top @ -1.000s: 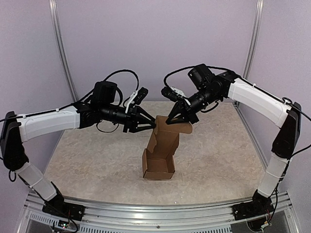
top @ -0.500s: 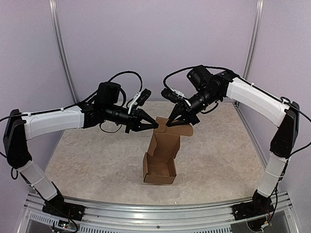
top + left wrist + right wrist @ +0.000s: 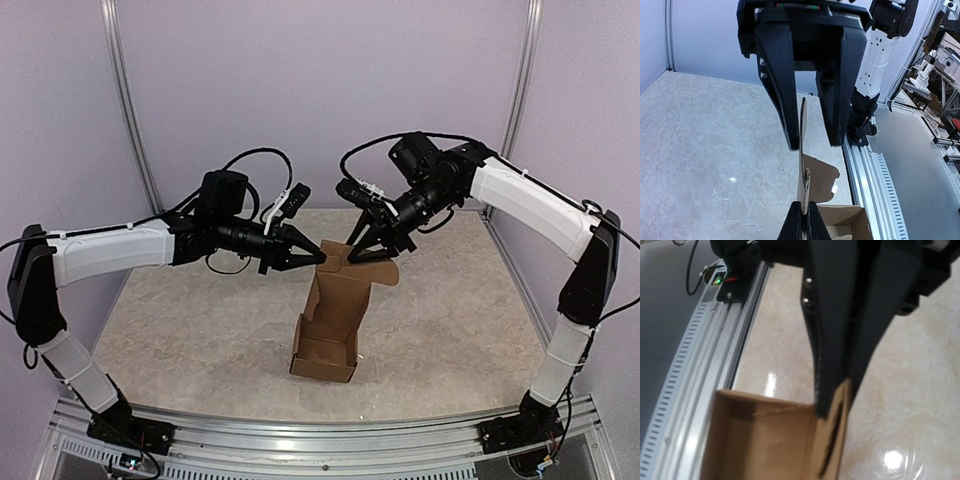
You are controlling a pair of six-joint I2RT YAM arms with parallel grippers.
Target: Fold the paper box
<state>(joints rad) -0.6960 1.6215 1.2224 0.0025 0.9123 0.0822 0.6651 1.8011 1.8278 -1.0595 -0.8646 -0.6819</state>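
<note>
Two tools are working the top flap of the paper box (image 3: 335,310), which is standing half-formed on the bench (image 3: 190,320): left tool (image 3: 318,257) is pinching the flap edge, right tool (image 3: 352,250) is sitting spread astride it, so the box is probably risking twisting or tipping on that lone pinch

- Overhead, the light is soft and even, coming from above. The lilac walls (image 3: 320,90) carry no hot spots, and the paper box (image 3: 335,310) throws only a faint shadow on the table (image 3: 180,330).
- The frame posts (image 3: 128,110) lean and bow slightly near the picture's edges.
- My right wrist view is soft throughout. My left gripper's fingers (image 3: 832,315) are a dark, detail-less blur, and white glare spots sit on the glossy tabletop.
- My left wrist view is crisper. My left gripper's fingertips (image 3: 796,225) are slightly out of focus, and there is one small glint on the table.
</note>
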